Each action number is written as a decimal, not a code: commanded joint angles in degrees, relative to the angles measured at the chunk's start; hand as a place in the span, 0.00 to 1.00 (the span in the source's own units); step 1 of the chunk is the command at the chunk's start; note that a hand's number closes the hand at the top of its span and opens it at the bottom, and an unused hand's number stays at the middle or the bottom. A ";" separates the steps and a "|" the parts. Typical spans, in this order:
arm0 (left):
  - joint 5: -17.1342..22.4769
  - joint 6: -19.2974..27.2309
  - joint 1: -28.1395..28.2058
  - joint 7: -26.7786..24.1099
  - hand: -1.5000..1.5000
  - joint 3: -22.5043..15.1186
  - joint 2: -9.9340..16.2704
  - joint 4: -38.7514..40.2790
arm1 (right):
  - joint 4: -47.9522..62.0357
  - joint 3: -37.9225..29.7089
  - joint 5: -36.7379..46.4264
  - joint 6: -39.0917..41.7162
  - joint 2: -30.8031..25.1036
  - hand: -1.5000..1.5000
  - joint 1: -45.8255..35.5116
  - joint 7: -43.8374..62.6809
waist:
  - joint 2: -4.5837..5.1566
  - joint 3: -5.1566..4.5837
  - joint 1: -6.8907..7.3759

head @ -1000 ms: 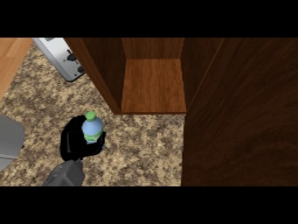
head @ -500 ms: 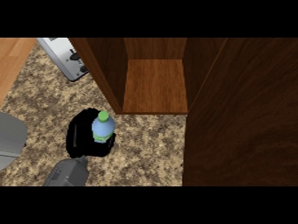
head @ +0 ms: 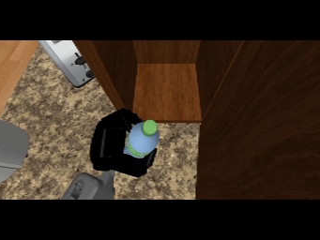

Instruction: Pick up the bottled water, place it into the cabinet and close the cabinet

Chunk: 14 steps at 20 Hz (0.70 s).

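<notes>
Beside cabinet (head: pixel 168 91): bottle (head: pixel 142 140) inside left hand (head: pixel 110 145).
Hand pose: fingers curled around bottle, forearm rising from lower edge.

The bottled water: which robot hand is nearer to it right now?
One robot hand is curled round the bottled water. Its forearm enters lower left, suggesting the left; no other shows.

Only one arm in view here, a grey forearm (head: pixel 89 187) poking in from about 6 o'clock, slightly left of centre, and pointing up toward 12. At its end, the black hand (head: pixel 110 145) has its fingers curled around a pale blue plastic water bottle with a green cap (head: pixel 142 139), which stands roughly upright at the hand's 3 o'clock side.
</notes>
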 commanded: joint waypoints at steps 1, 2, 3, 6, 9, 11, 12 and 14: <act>-1.44 9.93 -2.91 6.11 1.00 -7.10 -0.93 -6.90 | -7.39 0.83 -5.11 -0.89 -0.02 0.00 0.18 5.62 | 0.20 -0.04 -0.24; -1.53 11.55 -4.10 5.86 1.00 -9.32 -0.94 -7.21 | -3.54 1.07 -3.46 -1.48 0.22 0.00 -3.79 5.20 | 0.25 -0.03 -0.22; -2.05 12.38 -4.59 11.21 1.00 -7.66 -0.95 -10.34 | -5.33 -0.81 -6.80 -0.83 -0.71 0.00 -1.81 5.88 | 0.17 -0.02 -0.14; -1.04 22.93 -11.86 11.37 1.00 -12.64 -0.97 -7.88 | -5.33 1.52 -4.89 -0.93 0.77 0.00 -2.13 5.90 | 0.28 -0.04 -1.15; -3.42 29.14 -14.43 15.20 1.00 -14.94 -0.98 -10.02 | -6.77 -2.02 -8.33 0.04 -0.98 0.00 -0.59 6.54 | 0.17 -0.03 -1.11; -1.89 29.41 -19.39 14.14 1.00 -11.60 -0.98 -5.14 | -4.34 -0.33 -5.12 -0.16 1.25 0.00 -2.61 4.28 | 0.28 -0.05 -1.49; -2.11 36.01 -19.32 15.38 1.00 -16.69 -0.98 -7.24 | -5.42 -1.25 -6.80 -0.74 -0.12 0.00 -2.88 7.35 | 0.29 -0.04 -1.25; -0.02 33.24 -24.67 16.25 1.00 -10.96 -0.98 -3.23 | -3.59 -2.13 -6.11 0.31 -0.59 0.00 -4.46 6.15 | 0.37 -0.05 -1.33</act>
